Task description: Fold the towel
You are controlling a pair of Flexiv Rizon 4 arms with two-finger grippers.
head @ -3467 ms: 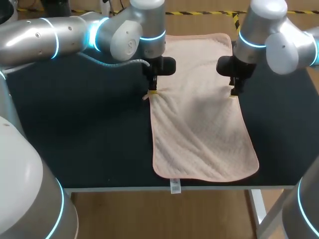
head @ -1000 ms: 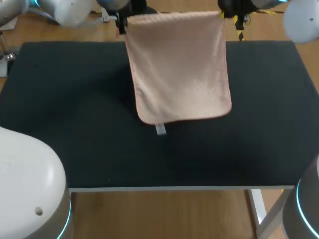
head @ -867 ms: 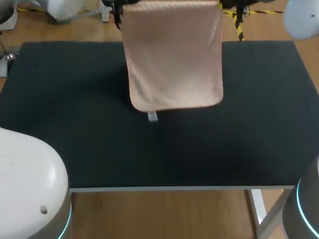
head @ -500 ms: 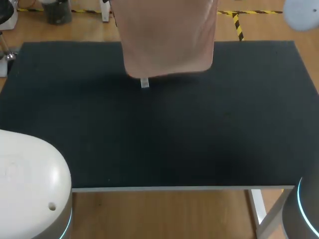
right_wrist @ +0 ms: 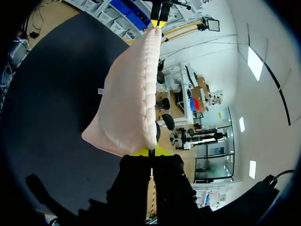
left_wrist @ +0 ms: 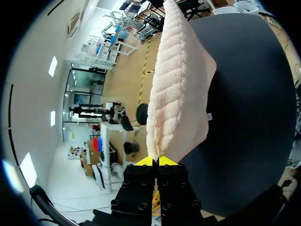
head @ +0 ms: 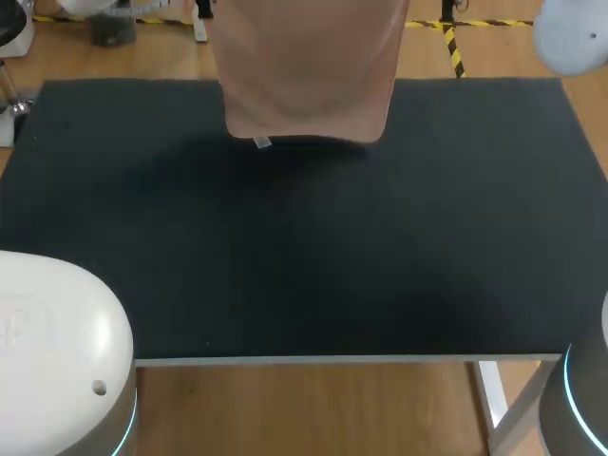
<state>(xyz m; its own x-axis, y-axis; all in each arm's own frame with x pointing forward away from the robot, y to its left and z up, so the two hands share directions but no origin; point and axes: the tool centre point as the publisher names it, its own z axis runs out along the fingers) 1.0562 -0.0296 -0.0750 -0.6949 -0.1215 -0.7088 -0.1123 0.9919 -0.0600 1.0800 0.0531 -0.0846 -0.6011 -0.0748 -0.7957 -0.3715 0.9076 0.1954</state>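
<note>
Soft, even light is falling from overhead onto the dark tabletop (head: 313, 266). The hanging towel (head: 304, 66) is casting a faint, diffuse shadow just beneath its lower edge.

The towel (head: 306, 76) hangs over the far middle of the table (head: 304, 247), stretched between the two grippers — the left gripper (left_wrist: 156, 159) clamps one top corner, the right gripper (right_wrist: 149, 151) the other — with its tag (head: 262, 142) at the lower left corner.
</note>
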